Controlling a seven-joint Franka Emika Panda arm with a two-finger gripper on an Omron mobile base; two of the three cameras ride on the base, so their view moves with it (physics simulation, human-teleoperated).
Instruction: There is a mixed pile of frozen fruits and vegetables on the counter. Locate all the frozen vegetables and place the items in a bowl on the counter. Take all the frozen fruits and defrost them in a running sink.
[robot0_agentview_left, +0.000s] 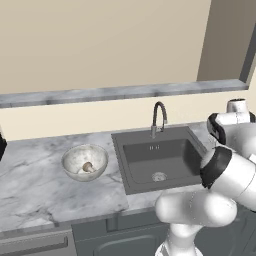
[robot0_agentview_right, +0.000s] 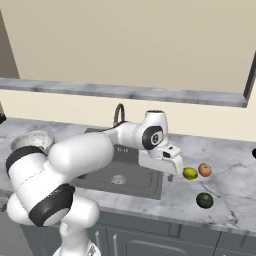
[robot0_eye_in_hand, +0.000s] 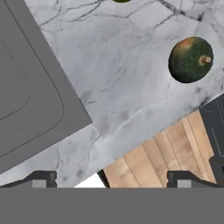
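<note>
Behind the worktop we see a plain beige wall (robot0_agentview_left: 100, 40), and at about nine to three o'clock across it runs a grey marble ledge (robot0_agentview_left: 120, 92). At five o'clock in the hand view we find a light wooden plank floor (robot0_eye_in_hand: 153, 162) below the slab's edge.

Chunky glossy white arm (robot0_agentview_right: 75, 155), rounded shells with black bands at the joints, boxy white hand, small dark fingertips (robot0_eye_in_hand: 43, 178).

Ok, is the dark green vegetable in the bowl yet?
No, the dark green vegetable lies on the counter right of the sink, while the bowl holds just the mushroom.
</note>
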